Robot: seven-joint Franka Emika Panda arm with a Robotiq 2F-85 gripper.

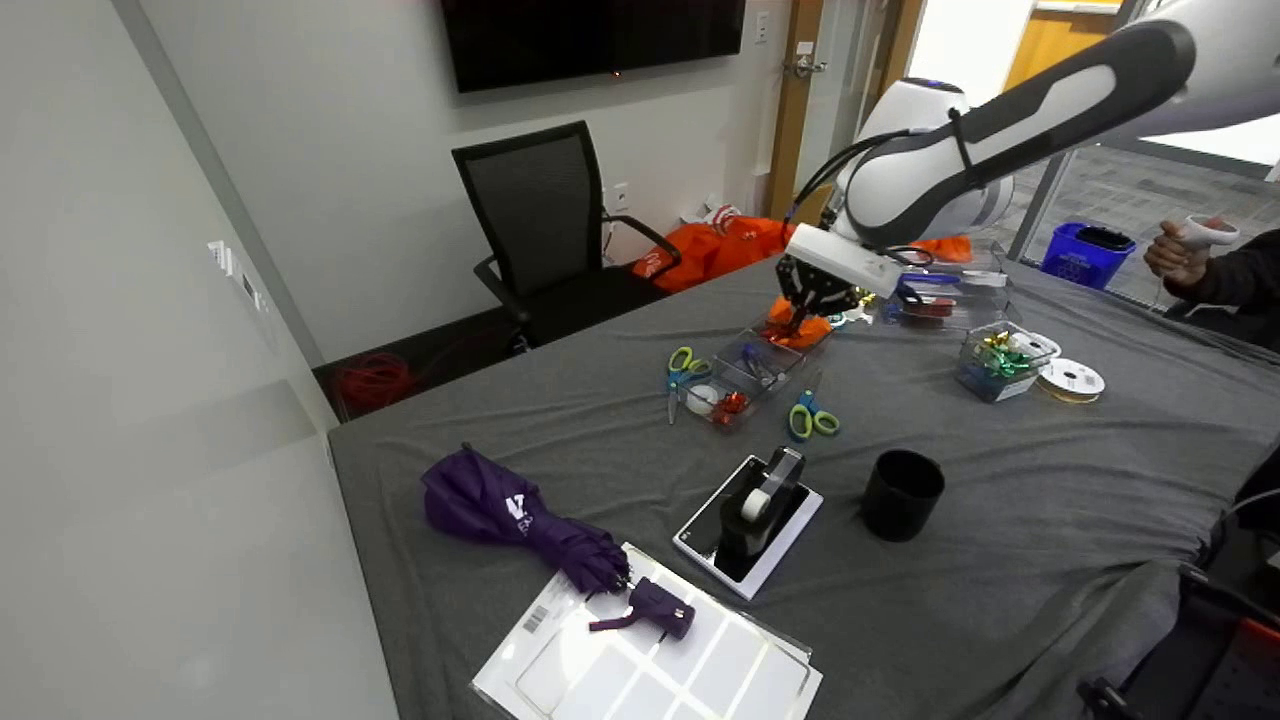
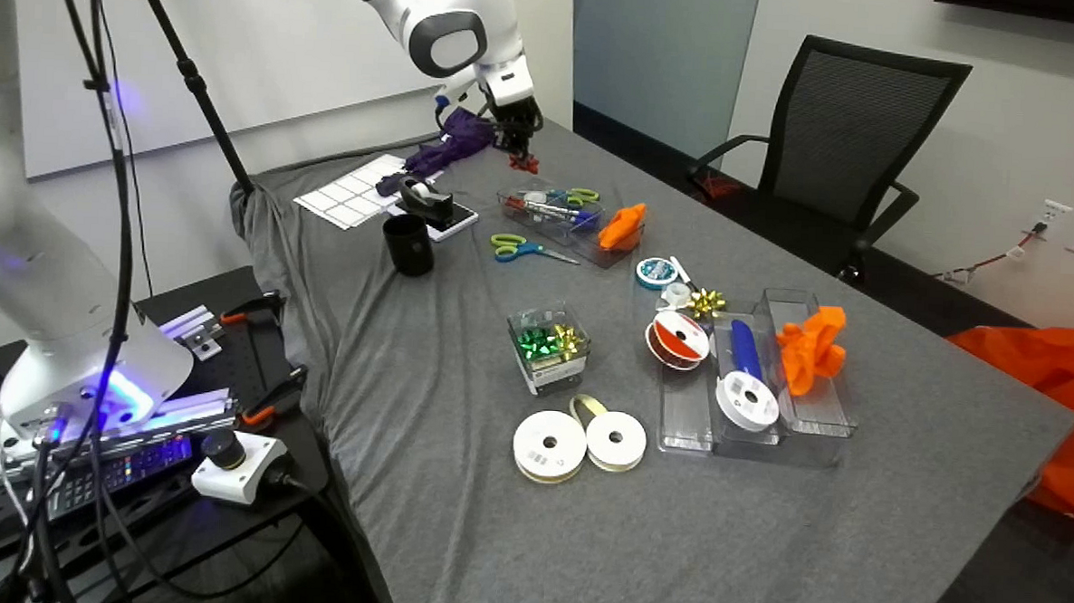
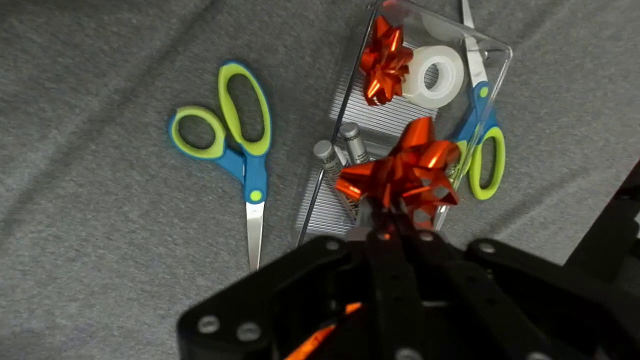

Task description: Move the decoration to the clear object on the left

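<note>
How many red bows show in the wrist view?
2: the held bow, in the end effector, and the loose bow, in the tray beside the tape roll. Others may hide beneath the end effector.

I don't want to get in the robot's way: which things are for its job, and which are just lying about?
For the job:
bow, in the jaws
clear tray between the scissors, probably where it goes

Just lying about:
umbrella
cup
tape dispenser
scissors
ribbon spools

In an exterior view, we see two spools (image 2: 548, 456) before the container (image 2: 554, 375), the umbrella (image 2: 453, 142) near the bench's (image 2: 762, 547) far edge.
</note>
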